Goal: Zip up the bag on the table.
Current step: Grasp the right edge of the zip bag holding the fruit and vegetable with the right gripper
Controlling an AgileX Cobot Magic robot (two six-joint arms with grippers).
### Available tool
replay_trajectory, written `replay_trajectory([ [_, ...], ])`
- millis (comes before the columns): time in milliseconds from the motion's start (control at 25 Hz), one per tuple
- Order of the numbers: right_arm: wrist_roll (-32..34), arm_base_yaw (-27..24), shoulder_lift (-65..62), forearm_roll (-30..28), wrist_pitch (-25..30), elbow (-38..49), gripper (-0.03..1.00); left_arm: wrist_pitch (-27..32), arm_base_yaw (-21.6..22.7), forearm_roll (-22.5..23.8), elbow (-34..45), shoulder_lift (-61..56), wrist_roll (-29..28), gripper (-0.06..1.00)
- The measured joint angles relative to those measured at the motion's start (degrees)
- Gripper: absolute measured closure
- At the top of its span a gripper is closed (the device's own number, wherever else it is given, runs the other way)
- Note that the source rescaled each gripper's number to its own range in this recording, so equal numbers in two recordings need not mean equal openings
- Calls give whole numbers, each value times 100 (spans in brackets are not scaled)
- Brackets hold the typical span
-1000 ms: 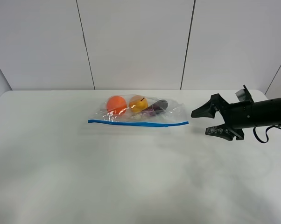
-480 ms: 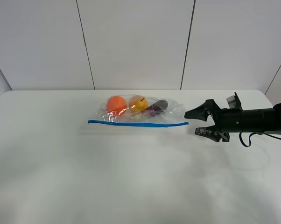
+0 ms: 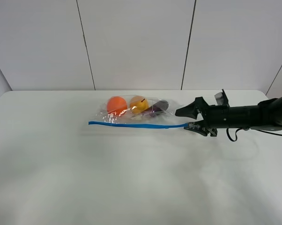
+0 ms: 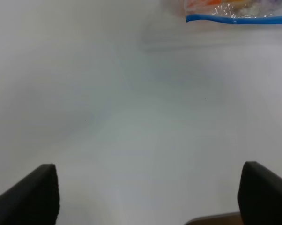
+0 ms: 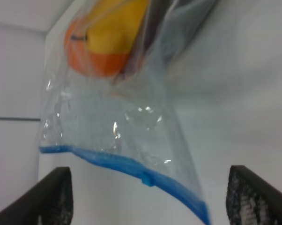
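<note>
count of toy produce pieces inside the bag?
3. In the exterior high view: an orange piece at the left end of the bag, a yellow piece in the middle, a dark purple piece to its right. Others may hide behind them.

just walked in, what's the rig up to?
The right end effector, open, is at the right end of the blue zip strip of the bag on the table, gripping nothing yet. The left end effector hangs open over bare table, well away from the bag. Toy produce sits inside the bag.
</note>
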Motion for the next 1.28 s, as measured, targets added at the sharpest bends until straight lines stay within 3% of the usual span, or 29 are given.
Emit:
replay_trajectory([
  [360, -31, 372, 326, 166, -115, -315, 15, 0, 0, 0, 0, 0, 0, -6],
  [800, -31, 339, 326, 108, -331, -315, 15, 0, 0, 6, 0, 0, 0, -6],
  [1280, 97, 37, 326, -370, -134, -315, 19, 0, 0, 6, 0, 0, -2, -6],
])
